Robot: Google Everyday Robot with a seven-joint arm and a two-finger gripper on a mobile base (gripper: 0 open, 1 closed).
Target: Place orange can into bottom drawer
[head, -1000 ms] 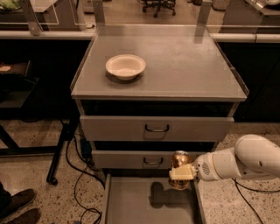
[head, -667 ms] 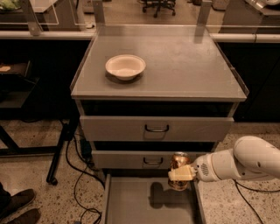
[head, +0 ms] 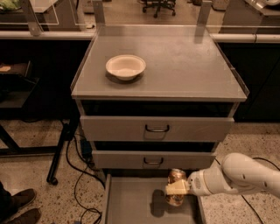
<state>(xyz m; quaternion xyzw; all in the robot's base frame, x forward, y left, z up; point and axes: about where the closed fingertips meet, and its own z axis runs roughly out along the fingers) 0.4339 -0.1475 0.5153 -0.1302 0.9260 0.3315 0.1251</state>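
Wide look first: a speckled terrazzo floor (head: pixel 35 144) runs under everything, with black cables (head: pixel 76 175) trailing along it and a dark pair of shoes (head: pixel 19 208) at the lower left corner. At the far top edge is a black office chair (head: pixel 158 5).

Centre stage is the big grey metal cabinet (head: pixel 183 65) with a flat, raised-edge top. Its two upper grey drawers with dark handles (head: pixel 156 128) sit pushed in. Below them the bottom drawer (head: pixel 131 201), a wide shallow grey metal tray, is pulled out toward us.

From the right comes the thick white robot arm (head: pixel 238 175). The shallow round cream bowl (head: pixel 125 66) sits on the cabinet top, left of centre.

The gripper (head: pixel 176 188) is pinching the small orange can (head: pixel 176 176), copper-toned metal with a silver top, held upright over the drawer's right half. Its shadow falls on the tray floor.

Against the earlier view, can and gripper have dropped lower and edged slightly left. The bowl hasn't budged.
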